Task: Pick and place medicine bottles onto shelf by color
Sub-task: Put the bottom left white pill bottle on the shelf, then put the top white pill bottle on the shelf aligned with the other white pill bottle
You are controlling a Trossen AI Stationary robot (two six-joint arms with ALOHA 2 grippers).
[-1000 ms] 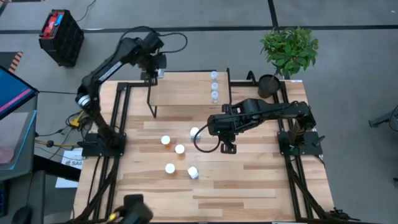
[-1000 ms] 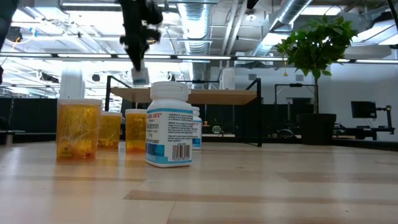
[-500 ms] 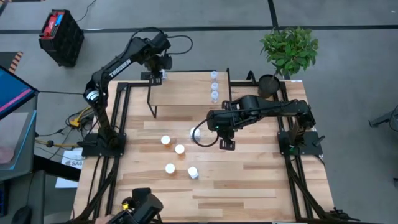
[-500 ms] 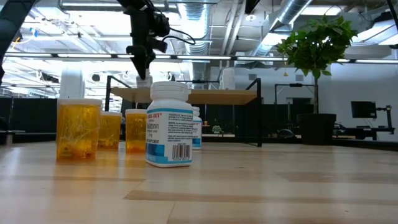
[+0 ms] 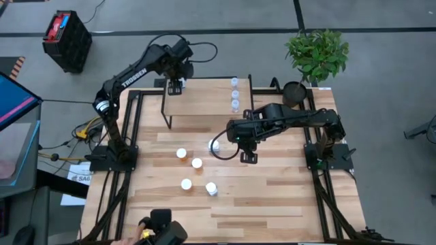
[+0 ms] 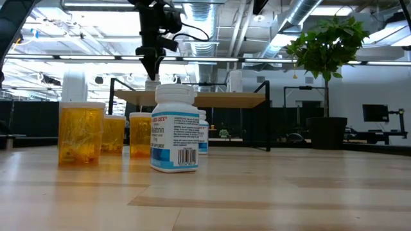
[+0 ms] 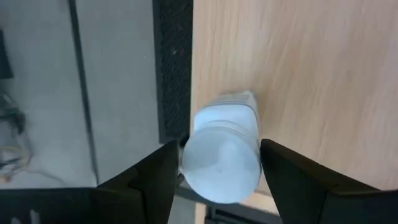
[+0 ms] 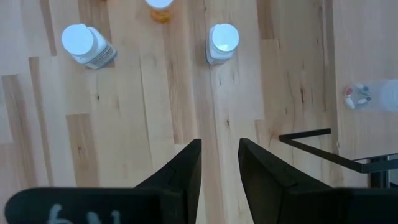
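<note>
A white medicine bottle (image 7: 221,158) with a white cap stands on its base at the far left corner of the shelf (image 5: 201,103). My left gripper (image 7: 219,143) points down over it, open, one finger on each side of the cap with a thin gap. Three clear bluish bottles (image 5: 235,93) stand in a row on the shelf's right part. Three orange bottles (image 6: 80,133) and two white ones (image 6: 174,128) stand on the table. My right gripper (image 5: 245,157) hangs partly open and empty above the table, right of those bottles.
The shelf's black legs (image 5: 164,112) stand on the far half of the table. A potted plant (image 5: 317,54) sits at the far right corner. The near half of the wood tabletop (image 5: 272,204) carries some of the bottles.
My left gripper has moved along the shelf's far edge toward the table's right and slightly down, carrying the white bottle. The bottle now stands on the shelf's far left corner.
</note>
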